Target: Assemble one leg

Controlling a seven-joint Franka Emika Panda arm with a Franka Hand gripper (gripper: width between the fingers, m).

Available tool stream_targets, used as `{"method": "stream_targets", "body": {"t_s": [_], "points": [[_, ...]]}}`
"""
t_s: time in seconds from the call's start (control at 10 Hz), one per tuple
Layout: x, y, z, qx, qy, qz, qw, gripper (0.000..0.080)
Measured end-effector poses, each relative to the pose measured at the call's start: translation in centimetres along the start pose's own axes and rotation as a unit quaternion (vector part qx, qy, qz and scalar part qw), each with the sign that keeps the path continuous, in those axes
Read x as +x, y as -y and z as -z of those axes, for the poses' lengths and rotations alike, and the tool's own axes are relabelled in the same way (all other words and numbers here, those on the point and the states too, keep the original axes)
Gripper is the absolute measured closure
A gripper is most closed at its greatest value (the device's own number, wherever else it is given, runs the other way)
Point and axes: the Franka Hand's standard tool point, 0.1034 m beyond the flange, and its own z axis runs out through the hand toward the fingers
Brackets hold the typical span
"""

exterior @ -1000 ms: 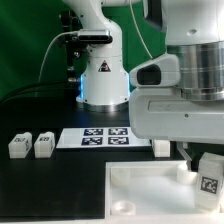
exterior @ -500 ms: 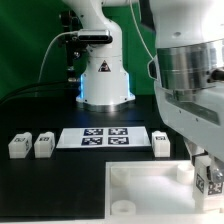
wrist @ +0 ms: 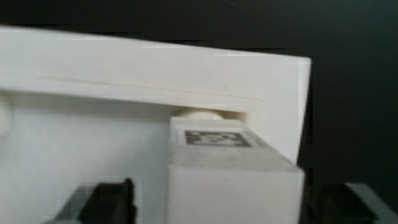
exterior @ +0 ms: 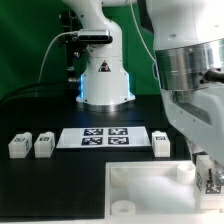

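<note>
My gripper (exterior: 210,186) is opening around a leg (exterior: 211,178), a small white post with a black-and-white tag. The leg stands at the corner of the white panel (exterior: 140,190) on the exterior view's right. In the wrist view the leg (wrist: 231,175) stands between the dark fingers (wrist: 103,202) with a gap beside it, tag (wrist: 217,138) facing the camera. Its far end meets the panel (wrist: 143,70) at a round socket (wrist: 201,112). Whether it is seated there is hidden.
Two loose legs (exterior: 18,146) (exterior: 43,146) stand at the exterior view's left, and a third (exterior: 162,144) stands beside the marker board (exterior: 100,137). The robot base (exterior: 103,75) is behind the board. The arm's bulk covers the right side.
The arm has turned at the exterior view's right, with the leg still at the panel's corner. In the last half second it has barely moved.
</note>
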Motion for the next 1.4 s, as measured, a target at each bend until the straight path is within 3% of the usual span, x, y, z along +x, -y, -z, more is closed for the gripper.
{"method": "stream_targets", "body": {"t_s": [0.1, 0.2, 0.5, 0.8, 0.9, 1.1, 1.2, 1.3, 1.4], "points": [[-0.2, 0.0, 0.1, -0.009, -0.008, 0.102, 0.995, 0.0184], [-0.6, 0.0, 0.2, -0.028, -0.012, 0.218, 0.975, 0.0184], [-0.2, 0.1, 0.2, -0.029, -0.012, 0.372, 0.928, 0.0151], [1.0, 0.8, 0.3, -0.047, -0.026, 0.651, 0.757, 0.015], [1.1, 0.7, 0.3, -0.047, -0.026, 0.644, 0.763, 0.015], [1.0, 0.7, 0.3, -0.046, -0.027, 0.627, 0.777, 0.0416], [1.0, 0.7, 0.2, -0.044, -0.028, 0.592, 0.804, 0.0416], [0.9, 0.7, 0.2, -0.042, -0.031, 0.543, 0.838, 0.0509], [0.9, 0.7, 0.2, -0.041, -0.033, 0.5, 0.864, 0.0509]]}}
